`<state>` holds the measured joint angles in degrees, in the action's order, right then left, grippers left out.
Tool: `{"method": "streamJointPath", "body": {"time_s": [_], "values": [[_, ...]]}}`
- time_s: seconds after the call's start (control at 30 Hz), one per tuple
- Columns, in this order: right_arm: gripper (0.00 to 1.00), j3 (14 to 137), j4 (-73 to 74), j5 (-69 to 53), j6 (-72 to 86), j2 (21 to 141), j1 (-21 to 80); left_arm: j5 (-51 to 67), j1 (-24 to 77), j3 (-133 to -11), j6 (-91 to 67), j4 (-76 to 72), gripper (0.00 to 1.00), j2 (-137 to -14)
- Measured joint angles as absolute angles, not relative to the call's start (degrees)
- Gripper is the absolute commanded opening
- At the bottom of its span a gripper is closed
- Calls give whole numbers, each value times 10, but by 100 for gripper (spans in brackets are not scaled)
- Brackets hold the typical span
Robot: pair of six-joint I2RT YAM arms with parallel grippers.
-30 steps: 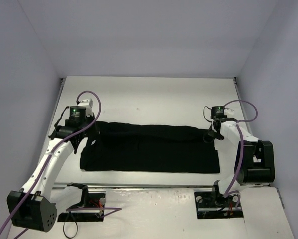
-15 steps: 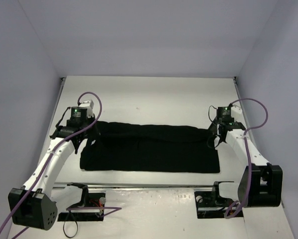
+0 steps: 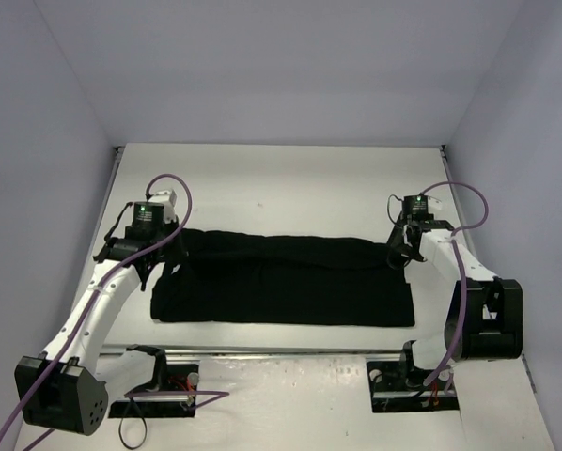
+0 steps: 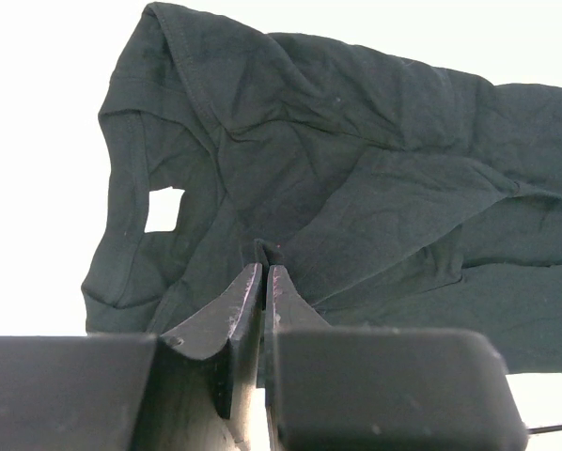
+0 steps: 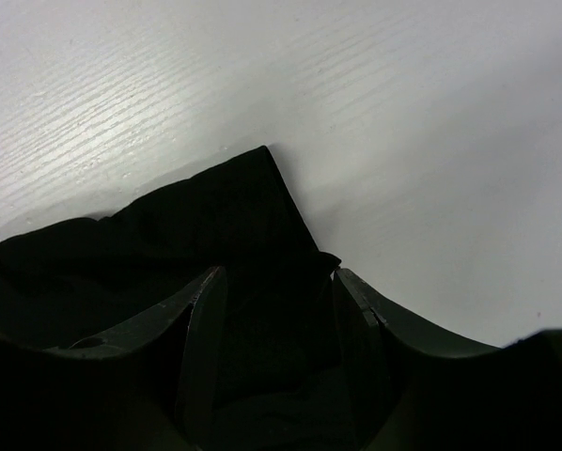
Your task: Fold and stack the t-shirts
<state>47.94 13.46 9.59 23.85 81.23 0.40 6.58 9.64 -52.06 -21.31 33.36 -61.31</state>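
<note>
The black t-shirt (image 3: 281, 282) lies folded into a long band across the white table; its logo is hidden. My left gripper (image 3: 157, 265) is at the band's left end. In the left wrist view it (image 4: 264, 272) is shut on a small pinch of the wrinkled t-shirt (image 4: 356, 188), near the sleeve. My right gripper (image 3: 398, 256) is at the band's far right corner. In the right wrist view it (image 5: 273, 282) is open, and the corner of the t-shirt (image 5: 215, 225) lies between its jaws.
The white table (image 3: 290, 183) is walled in grey on three sides. The arm bases (image 3: 159, 376) (image 3: 413, 376) and a metal rail sit along the near edge. Purple cables loop above both wrists.
My right arm has swung, and its gripper has shifted slightly left and back onto the shirt's right corner. The left arm and the shirt have not moved.
</note>
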Motion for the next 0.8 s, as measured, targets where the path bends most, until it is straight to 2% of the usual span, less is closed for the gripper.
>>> {"method": "streamJointPath", "body": {"time_s": [0.27,0.5,0.8], "values": [[45,483,132,98,226,833,4,63,96,-521,-212,338,0,-606],[39,498,129,96,208,875,4,59,96,-518,-211,339,0,-605],[38,544,105,88,191,920,-7,59,96,-515,-211,340,0,-605]]}}
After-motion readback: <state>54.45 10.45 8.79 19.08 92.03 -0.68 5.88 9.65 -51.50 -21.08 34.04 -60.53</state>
